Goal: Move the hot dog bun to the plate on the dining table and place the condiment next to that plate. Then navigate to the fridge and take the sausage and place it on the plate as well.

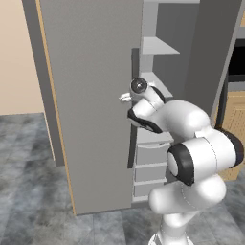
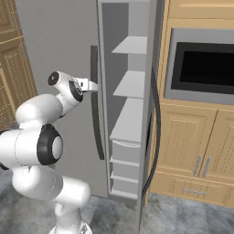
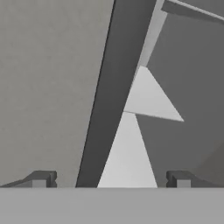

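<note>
Our claw point(image 3: 109, 179) stands wide open with nothing between its fingers, and it sits close to the edge of the fridge's point(image 1: 91, 95) left door, level with the dark vertical handle point(image 2: 95, 105). In the hand view that handle runs up between the two fingertips, with pale shelves point(image 3: 148, 98) to its right. The right door is open, showing bare shelves above and drawers point(image 2: 124, 153) below. We cannot spot the sausage on any shelf we can see. We judge we are in the fridge stage: the base has arrived, but finding the sausage, grasping it and carrying it back remain. To the right stands a wooden cabinet with an oven point(image 2: 203, 68).
</note>
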Controlling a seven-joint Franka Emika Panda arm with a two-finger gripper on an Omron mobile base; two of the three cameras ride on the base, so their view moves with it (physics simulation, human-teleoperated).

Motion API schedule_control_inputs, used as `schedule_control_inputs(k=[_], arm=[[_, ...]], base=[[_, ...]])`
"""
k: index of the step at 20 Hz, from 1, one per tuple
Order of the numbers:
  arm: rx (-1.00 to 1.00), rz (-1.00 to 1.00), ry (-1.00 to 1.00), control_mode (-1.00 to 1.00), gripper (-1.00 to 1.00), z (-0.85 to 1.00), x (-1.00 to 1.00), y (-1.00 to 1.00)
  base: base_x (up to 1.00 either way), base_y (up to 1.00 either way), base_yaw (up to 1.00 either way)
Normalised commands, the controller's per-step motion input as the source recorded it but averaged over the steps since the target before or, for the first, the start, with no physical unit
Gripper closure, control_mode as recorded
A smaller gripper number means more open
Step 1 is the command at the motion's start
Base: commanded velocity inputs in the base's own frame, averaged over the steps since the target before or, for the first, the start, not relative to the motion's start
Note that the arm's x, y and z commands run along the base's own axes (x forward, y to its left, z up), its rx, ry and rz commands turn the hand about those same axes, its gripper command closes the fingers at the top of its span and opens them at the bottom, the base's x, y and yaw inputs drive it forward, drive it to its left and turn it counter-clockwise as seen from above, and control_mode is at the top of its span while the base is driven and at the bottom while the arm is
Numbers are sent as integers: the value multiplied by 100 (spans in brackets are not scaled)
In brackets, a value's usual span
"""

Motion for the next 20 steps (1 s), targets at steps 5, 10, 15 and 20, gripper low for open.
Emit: schedule_control_inputs(k=[5,10,15,20], arm=[[23,4,-1,-100,-100,0,53,4],[11,3,1,-100,-100,0,51,-2],[0,3,2,-100,-100,7,36,-15],[0,1,12,-100,-100,10,37,-8]], base=[[0,0,0],[0,0,0],[0,0,0],[0,0,0]])
